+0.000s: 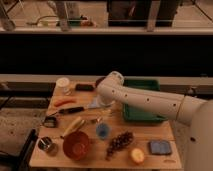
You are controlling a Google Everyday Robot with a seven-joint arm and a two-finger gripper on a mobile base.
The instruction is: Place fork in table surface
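Note:
My white arm reaches in from the right over the light-brown wooden table surface (150,132). The gripper (102,103) hangs down from the wrist at the table's middle, left of the green tray (142,102), low over the wood. A slim pale silvery piece, seemingly the fork (98,119), lies on the table just in front of the gripper, between the yellow banana-like item (74,125) and the tray. I cannot tell whether the gripper touches it.
Black-handled utensil (71,110) and orange carrot (65,101) lie left of the gripper. White cup (63,84) stands at the back left. Brown bowl (76,145), blue cup (102,131), grapes (120,141), round fruit (136,156) and blue sponge (160,146) line the front.

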